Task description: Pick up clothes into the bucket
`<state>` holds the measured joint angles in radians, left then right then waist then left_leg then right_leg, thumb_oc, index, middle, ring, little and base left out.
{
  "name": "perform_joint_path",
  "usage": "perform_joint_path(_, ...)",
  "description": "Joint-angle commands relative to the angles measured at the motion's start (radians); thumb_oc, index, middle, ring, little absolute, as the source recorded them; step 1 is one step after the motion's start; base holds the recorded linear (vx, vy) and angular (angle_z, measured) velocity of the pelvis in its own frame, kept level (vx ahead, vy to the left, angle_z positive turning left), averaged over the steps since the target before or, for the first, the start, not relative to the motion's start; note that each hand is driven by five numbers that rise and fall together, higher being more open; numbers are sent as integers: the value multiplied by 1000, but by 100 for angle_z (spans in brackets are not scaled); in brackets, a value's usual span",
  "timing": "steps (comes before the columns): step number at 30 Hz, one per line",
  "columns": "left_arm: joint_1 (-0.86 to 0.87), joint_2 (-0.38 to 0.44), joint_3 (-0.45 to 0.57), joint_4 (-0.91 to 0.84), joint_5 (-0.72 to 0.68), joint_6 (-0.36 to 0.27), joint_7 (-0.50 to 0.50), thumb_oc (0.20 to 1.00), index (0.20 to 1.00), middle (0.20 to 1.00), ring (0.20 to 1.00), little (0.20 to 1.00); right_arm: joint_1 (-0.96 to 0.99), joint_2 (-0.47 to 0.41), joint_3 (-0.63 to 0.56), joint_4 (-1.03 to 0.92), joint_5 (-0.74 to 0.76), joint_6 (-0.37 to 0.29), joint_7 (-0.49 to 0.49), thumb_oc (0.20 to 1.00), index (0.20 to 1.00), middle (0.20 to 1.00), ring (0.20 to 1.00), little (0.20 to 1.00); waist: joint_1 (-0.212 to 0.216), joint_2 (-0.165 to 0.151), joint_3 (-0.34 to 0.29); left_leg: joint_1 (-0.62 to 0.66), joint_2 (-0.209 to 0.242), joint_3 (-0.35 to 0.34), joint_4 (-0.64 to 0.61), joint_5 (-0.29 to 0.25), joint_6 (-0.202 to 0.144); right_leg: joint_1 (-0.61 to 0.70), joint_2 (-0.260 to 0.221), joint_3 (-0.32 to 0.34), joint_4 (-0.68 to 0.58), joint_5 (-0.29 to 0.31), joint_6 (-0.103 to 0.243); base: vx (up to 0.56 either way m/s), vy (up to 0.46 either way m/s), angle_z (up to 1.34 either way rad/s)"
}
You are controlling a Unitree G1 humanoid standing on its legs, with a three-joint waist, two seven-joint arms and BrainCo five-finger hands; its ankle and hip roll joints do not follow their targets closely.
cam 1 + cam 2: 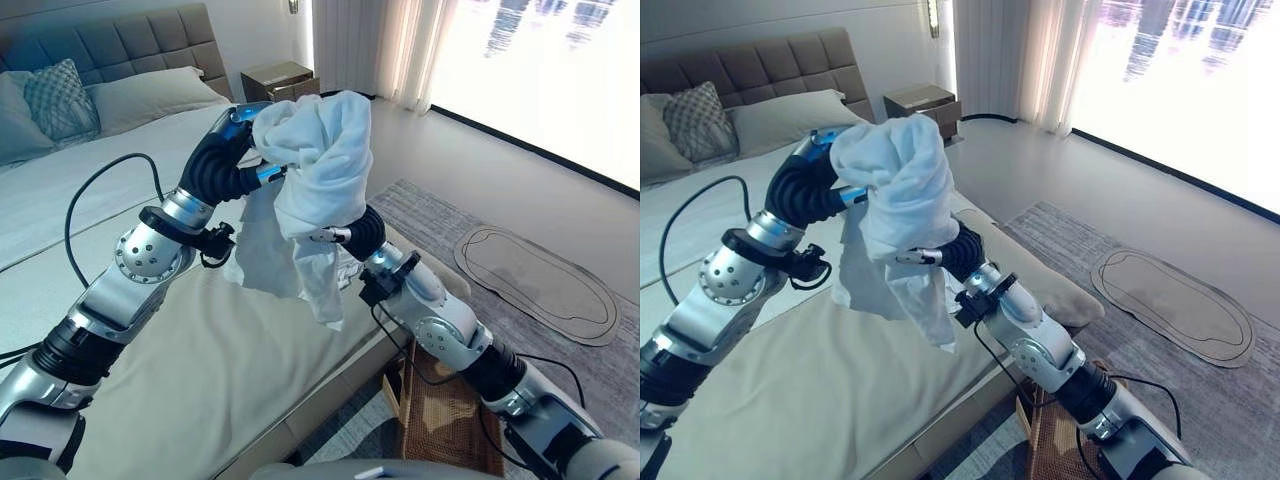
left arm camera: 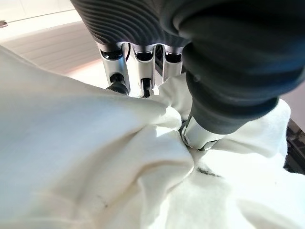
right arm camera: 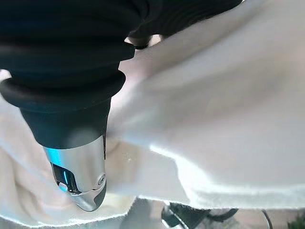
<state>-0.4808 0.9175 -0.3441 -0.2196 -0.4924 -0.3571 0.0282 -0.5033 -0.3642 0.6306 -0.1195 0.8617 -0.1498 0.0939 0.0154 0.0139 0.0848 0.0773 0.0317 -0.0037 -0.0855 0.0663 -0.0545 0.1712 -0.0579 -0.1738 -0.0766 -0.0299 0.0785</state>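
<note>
While the white garment [image 1: 315,180] hangs bunched in the air above the near edge of the bed [image 1: 200,370], both arms meet inside it. Its long axis runs roughly up and down: a rounded wad at the top, loose folds trailing toward the bedcover without clearly touching it. The left robot hand [image 2: 143,71] enters the wad from the left, and its wrist view shows the fingers and thumb pressed into the cloth and pinching a fold. The right robot hand [image 1: 335,236] comes up from the lower right into the middle of the bundle; one silver finger shows at the cloth, but the rest is buried, so its grip cannot be told. A woven bucket [image 1: 445,415] stands on the floor at the near right, beside the bed and below the right forearm. Judged from this, the bucket lies down and to the right of the garment, nearer the right arm, so the coming move would carry the bundle rightward and lower it.
</note>
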Motion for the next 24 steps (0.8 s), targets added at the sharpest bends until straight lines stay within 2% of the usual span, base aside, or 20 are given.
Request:
perform_joint_path(1, -110, 44, -24, 29, 12, -12, 16, 200, 200, 200, 200, 200, -134, 44, 11, -143, 40, -59, 15, 1000, 1000, 1000, 1000, 1000, 1, -27, -7, 45, -20, 20, 47, -93, 6, -47, -21, 26, 43, 0, 21, 0, 0, 0)
perform_joint_path(10, -135, 51, -69, 32, 27, 1, 10, 200, 200, 200, 200, 200, -155, 65, 60, -127, 118, -36, 15, 1000, 1000, 1000, 1000, 1000, 0, -26, 1, 39, -20, 23, 49, -92, 6, -55, -23, 30, 46, 2, 20, 0, 0, 0)
perform_joint_path(11, -142, 55, -83, 34, 31, 7, 8, 200, 200, 200, 200, 200, -165, 68, 79, -122, 145, -26, 17, 918, 918, 918, 918, 918, 1, -26, 2, 36, -21, 22, 50, -92, 7, -57, -24, 33, 47, 3, 21, 0, 0, 0)
perform_joint_path(12, -145, 59, -88, 36, 33, 10, 5, 200, 200, 200, 200, 200, -171, 68, 90, -121, 157, -22, 19, 548, 548, 548, 548, 548, 1, -26, 2, 35, -22, 23, 51, -92, 7, -58, -25, 34, 47, 4, 21, 0, 0, 0)
perform_joint_path(13, -147, 64, -92, 37, 33, 10, 4, 200, 200, 200, 200, 200, -178, 66, 94, -122, 165, -21, 17, 416, 416, 416, 416, 416, 1, -26, 3, 36, -22, 23, 51, -92, 7, -58, -25, 33, 47, 4, 21, 0, 0, 0)
perform_joint_path(15, -146, 69, -97, 37, 33, 15, 5, 200, 200, 200, 200, 200, -186, 67, 102, -121, 178, -22, 10, 206, 206, 206, 206, 206, 1, -27, 4, 35, -21, 23, 51, -92, 8, -60, -25, 35, 47, 6, 21, 0, 0, 0)
perform_joint_path(24, -136, 69, -102, 28, 30, 23, 3, 200, 200, 200, 200, 200, -197, 58, 103, -122, 201, -18, -4, 200, 200, 200, 200, 200, 2, -28, 8, 30, -23, 26, 51, -92, 8, -67, -26, 34, 50, 8, 22, 0, 0, 0)
